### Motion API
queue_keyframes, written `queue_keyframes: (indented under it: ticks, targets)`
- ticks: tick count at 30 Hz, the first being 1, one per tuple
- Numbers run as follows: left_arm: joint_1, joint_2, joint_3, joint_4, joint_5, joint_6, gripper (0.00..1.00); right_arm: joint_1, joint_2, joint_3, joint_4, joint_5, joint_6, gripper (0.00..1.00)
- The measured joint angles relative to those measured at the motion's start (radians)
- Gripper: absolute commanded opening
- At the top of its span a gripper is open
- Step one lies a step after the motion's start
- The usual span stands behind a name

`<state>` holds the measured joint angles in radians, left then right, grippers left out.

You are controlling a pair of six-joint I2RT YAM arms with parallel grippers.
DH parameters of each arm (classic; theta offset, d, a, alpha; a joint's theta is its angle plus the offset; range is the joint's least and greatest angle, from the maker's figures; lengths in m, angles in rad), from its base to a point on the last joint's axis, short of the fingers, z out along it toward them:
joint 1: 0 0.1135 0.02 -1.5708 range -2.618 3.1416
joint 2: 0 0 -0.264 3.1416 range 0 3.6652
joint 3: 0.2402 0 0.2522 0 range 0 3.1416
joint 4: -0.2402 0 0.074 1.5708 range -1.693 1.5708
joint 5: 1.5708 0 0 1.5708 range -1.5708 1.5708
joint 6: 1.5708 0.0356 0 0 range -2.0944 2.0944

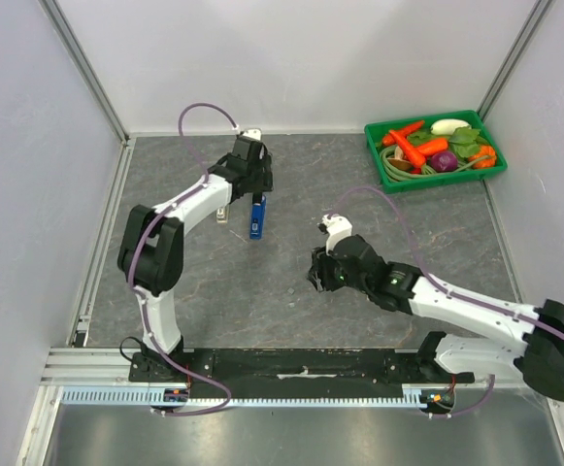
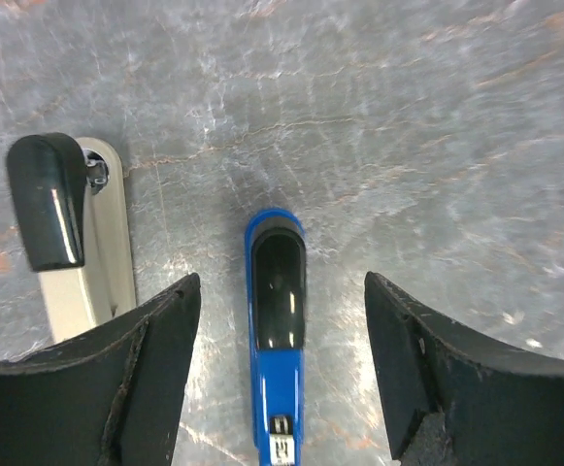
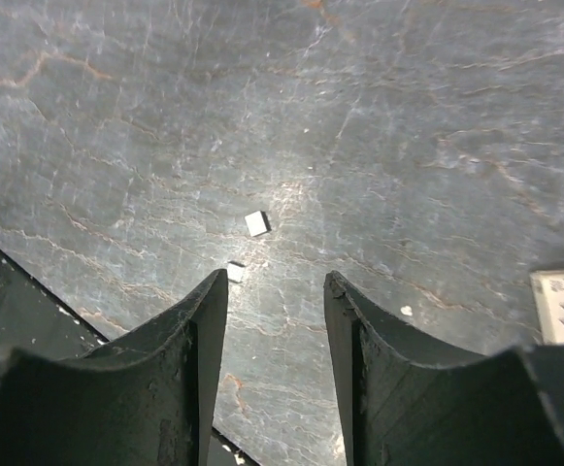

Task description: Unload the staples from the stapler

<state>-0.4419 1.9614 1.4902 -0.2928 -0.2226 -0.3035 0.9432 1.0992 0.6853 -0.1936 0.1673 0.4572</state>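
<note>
A blue stapler (image 2: 277,330) with a black top lies flat on the grey table, pointing away between the fingers of my left gripper (image 2: 282,291). The jaws stand wide open on either side of it without touching. In the top view the stapler (image 1: 256,216) lies just below the left gripper (image 1: 254,184). Two small pale staple pieces (image 3: 256,223) (image 3: 235,272) lie on the table just ahead of my right gripper (image 3: 275,282), which is open with nothing between its fingers. The right gripper (image 1: 316,279) hovers near the table's middle.
A beige stapler part with a black cap (image 2: 78,243) lies just left of the blue stapler. A green basket (image 1: 373,148) of toy vegetables stands at the back right. Walls close in the table on three sides.
</note>
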Motion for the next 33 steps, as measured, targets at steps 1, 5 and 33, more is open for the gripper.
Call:
queue_keyframes:
  ticks: [1, 5, 33]
  targets:
    - [-0.001, -0.033, -0.01, 0.0, 0.003, -0.002, 0.74, 0.0, 0.034, 0.009, 0.006, -0.02, -0.007, 0.52]
    - [-0.015, -0.217, -0.092, 0.009, 0.05, -0.012, 0.74, 0.002, 0.171, 0.035, 0.024, -0.086, -0.032, 0.53]
    - [-0.084, -0.999, -0.554, -0.21, 0.261, -0.078, 0.73, 0.142, 0.504, 0.181, 0.006, -0.023, -0.183, 0.57]
